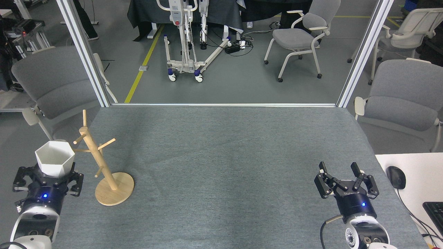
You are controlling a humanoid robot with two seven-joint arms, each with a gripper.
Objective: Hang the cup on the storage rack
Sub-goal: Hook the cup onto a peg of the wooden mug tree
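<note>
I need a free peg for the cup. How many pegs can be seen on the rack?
6 on the storage rack: one upright at top-left, one short upper-left, one pointing left behind the cup, one upper-right, one short stub behind it, one low-left. Others may be hidden.

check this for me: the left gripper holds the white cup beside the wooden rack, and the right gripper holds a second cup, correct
Not quite. In the head view the right gripper holds nothing; its fingers stand apart over the table. The left gripper does hold the white cup beside the wooden rack.
</note>
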